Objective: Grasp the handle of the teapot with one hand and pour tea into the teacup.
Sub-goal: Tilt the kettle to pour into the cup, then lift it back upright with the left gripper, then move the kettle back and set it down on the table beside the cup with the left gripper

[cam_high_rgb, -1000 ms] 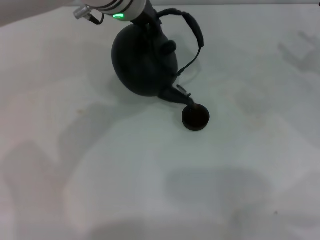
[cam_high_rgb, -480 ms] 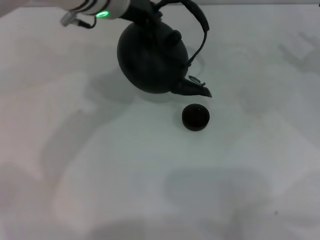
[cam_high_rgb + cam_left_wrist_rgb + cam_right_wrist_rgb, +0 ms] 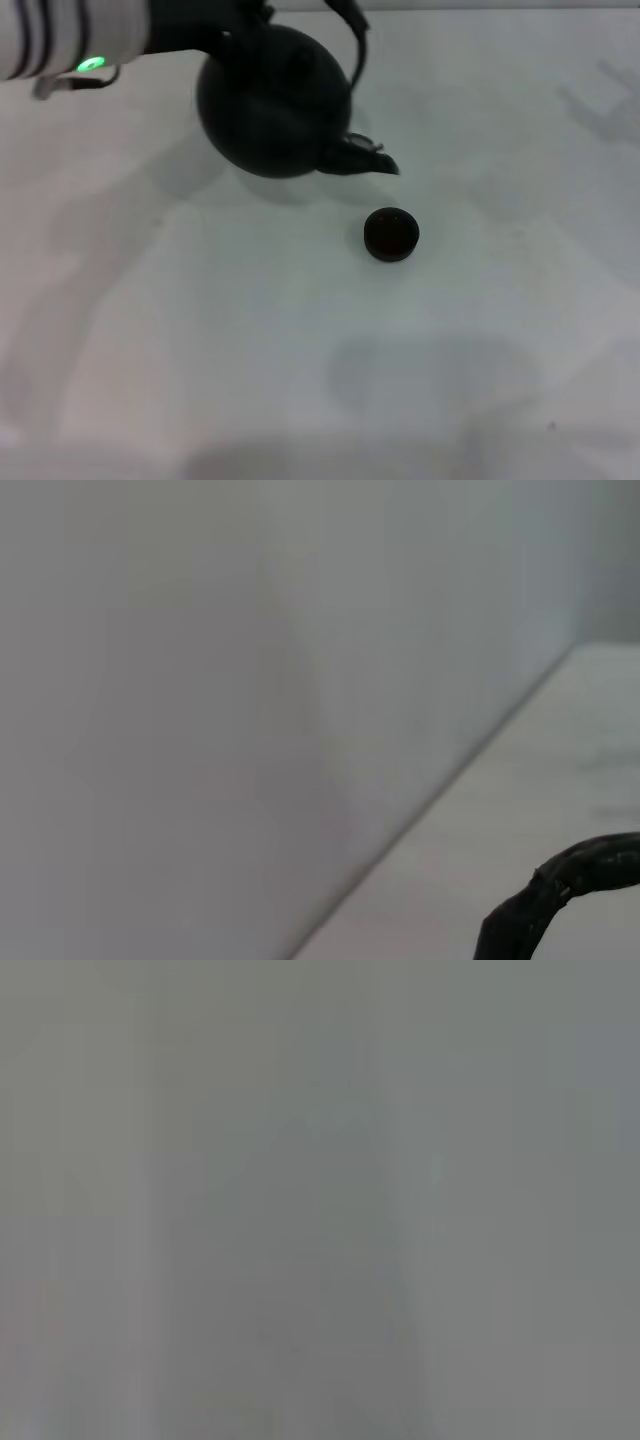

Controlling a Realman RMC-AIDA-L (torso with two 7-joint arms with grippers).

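Observation:
The round black teapot (image 3: 270,105) hangs tilted above the white table (image 3: 300,350), left of centre near the top of the head view. Its spout (image 3: 362,160) points right, up and to the left of the teacup and clear of it. My left gripper (image 3: 240,22) comes in from the upper left and is shut on the dark arched handle (image 3: 355,40); its fingers are mostly hidden behind the pot. A piece of the handle shows in the left wrist view (image 3: 560,890). The small dark teacup (image 3: 390,233) stands alone on the table. My right gripper is out of view.
The table's far edge runs along the top of the head view. The right wrist view shows only a blank grey surface.
The teapot's spout was at the cup's rim; the left arm has since lifted it away and moved the pot left and back, tilted less steeply. The cup has not moved.

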